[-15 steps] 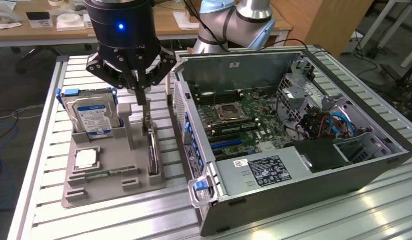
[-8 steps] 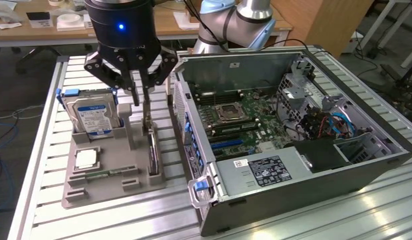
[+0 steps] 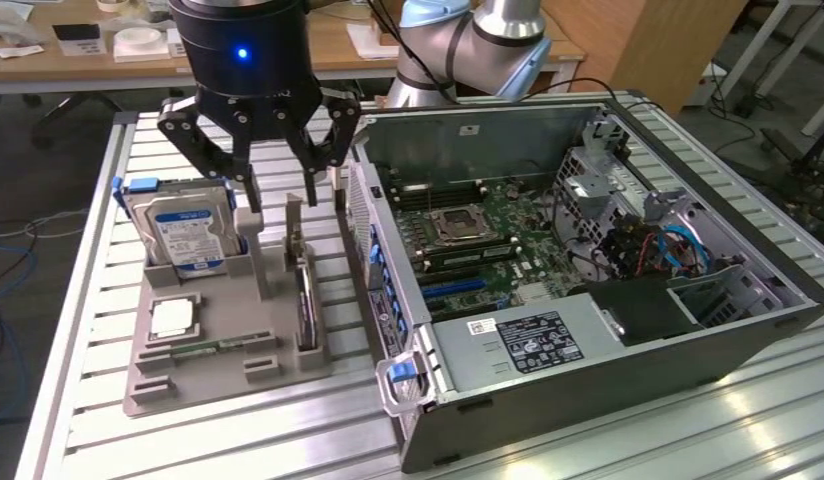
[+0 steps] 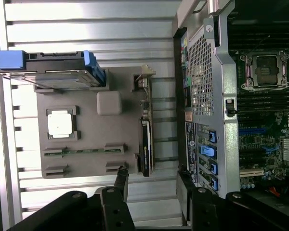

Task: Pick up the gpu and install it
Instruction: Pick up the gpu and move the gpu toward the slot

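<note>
The gpu (image 3: 303, 285) stands on its edge in a slot along the side of the grey holder tray (image 3: 232, 325) nearest the computer case. It is a thin dark card with a pale metal bracket at its far end. From the wrist it appears edge-on as the gpu (image 4: 145, 144). My gripper (image 3: 281, 198) hangs just above the card's bracket end with its black fingers spread apart, open, with nothing between them. In the wrist view the gripper (image 4: 151, 185) has its fingertips (image 4: 121, 179) on either side of the card's line, apart from it.
The tray also holds an upright hard drive (image 3: 185, 235) with blue rails, a square processor chip (image 3: 172, 318) and a memory stick (image 3: 205, 348). The open computer case (image 3: 732, 330) lies at the exterior view's right, its motherboard (image 3: 479, 245) exposed. Both rest on a slatted metal table (image 3: 79, 400).
</note>
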You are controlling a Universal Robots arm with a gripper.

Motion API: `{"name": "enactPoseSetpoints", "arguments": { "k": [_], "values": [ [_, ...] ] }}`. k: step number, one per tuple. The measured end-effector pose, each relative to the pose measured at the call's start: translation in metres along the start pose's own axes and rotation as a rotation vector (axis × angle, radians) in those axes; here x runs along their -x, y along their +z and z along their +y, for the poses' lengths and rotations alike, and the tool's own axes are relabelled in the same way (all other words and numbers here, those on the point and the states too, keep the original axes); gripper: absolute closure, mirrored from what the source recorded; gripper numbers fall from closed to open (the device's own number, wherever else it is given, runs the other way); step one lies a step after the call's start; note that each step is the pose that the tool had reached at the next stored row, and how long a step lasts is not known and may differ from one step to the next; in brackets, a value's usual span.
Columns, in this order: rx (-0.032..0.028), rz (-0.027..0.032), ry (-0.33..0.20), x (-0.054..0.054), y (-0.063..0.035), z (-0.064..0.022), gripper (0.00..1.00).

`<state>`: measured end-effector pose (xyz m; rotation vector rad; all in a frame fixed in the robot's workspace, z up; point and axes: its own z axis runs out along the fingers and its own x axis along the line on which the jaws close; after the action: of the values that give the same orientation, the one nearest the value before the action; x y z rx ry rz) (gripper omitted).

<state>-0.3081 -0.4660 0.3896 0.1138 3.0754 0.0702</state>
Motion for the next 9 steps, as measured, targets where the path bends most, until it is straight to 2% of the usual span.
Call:
{"name": "enactPoseSetpoints", "arguments": {
  "k": [6,9],
  "values": [
    [0.0001,0.0,0.0,-0.0001,0.0004,0.0,0.47],
    [0.0002,0.0,0.0,-0.0003,0.0045,-0.0002,0.47]
  ]
}}
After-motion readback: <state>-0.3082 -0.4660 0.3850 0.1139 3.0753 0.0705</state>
